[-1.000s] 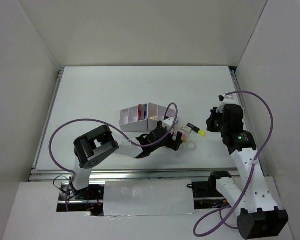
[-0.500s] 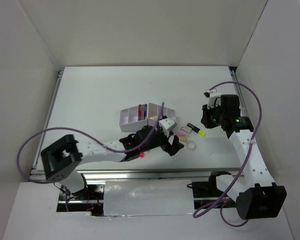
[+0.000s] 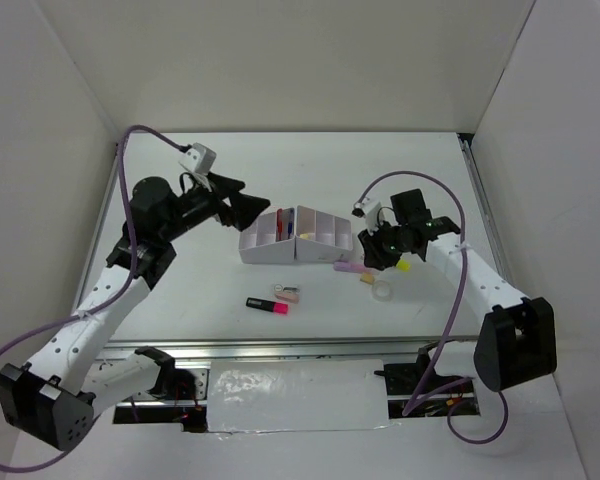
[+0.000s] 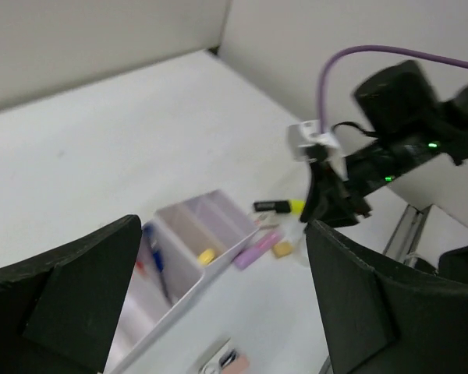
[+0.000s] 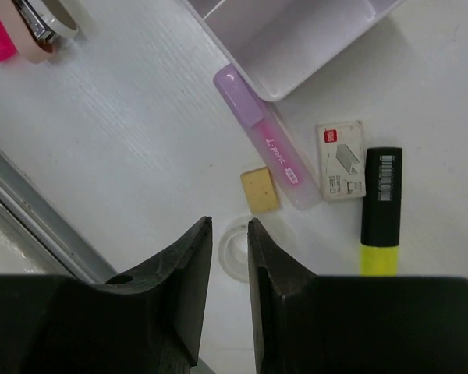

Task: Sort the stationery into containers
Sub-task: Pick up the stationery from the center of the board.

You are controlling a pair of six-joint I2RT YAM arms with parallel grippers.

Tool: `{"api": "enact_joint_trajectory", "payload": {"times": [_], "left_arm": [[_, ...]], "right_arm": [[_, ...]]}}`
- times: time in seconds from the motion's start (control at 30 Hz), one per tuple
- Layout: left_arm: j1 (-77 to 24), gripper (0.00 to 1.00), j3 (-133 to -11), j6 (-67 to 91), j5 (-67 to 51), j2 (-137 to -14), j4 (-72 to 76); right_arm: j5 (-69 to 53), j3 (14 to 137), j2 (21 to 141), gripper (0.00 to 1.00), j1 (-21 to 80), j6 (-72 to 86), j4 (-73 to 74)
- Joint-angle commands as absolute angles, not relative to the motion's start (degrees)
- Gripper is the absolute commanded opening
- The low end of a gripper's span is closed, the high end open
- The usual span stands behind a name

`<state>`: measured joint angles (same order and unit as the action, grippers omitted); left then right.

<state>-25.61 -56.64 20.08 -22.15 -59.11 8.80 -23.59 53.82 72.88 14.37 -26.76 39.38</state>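
The white organiser (image 3: 295, 238) stands mid-table, with a blue pen (image 4: 154, 265) and a yellow bit in its compartments. My left gripper (image 3: 245, 208) hangs high to its left, open wide and empty. Right of the organiser lie the purple marker (image 5: 265, 144), tan eraser (image 5: 260, 190), cream staple box (image 5: 342, 160), black-yellow highlighter (image 5: 381, 210) and clear tape ring (image 5: 238, 248). My right gripper (image 5: 229, 226) hovers over the ring's edge, fingers a narrow gap apart, nothing between them. The black-pink highlighter (image 3: 268, 304) and a pink stapler (image 3: 288, 293) lie in front of the organiser.
White walls enclose the table on three sides. A metal rail (image 3: 280, 345) runs along the near edge, close to the black-pink highlighter. The right arm's purple cable (image 3: 410, 180) loops above the organiser's right end.
My left arm has lifted off the table front and swung up to the back left, leaving the black-pink highlighter lying uncovered. My right gripper has moved left, over the items beside the organiser.
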Motion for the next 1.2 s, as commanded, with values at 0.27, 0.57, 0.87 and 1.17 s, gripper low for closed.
{"api": "enact_joint_trajectory", "payload": {"times": [0.27,0.57,0.87,1.17], "left_arm": [[-7.82,0.98,-53.35,27.16,-39.81,-57.22,3.95],[-8.09,0.99,-53.00,28.48,-39.64,-59.15,6.15],[-8.09,0.99,-53.26,28.39,-39.90,-60.56,7.03],[-7.30,0.99,-53.09,27.86,-40.60,-60.29,6.77]], "right_arm": [[-23.03,45.52,76.54,0.35,16.26,-21.53,19.51],[-15.74,50.18,85.69,0.49,18.46,-24.34,21.62],[-13.62,52.82,88.77,0.52,19.25,-28.47,21.71],[-14.41,55.90,92.90,0.35,20.39,-29.97,27.86]]}}
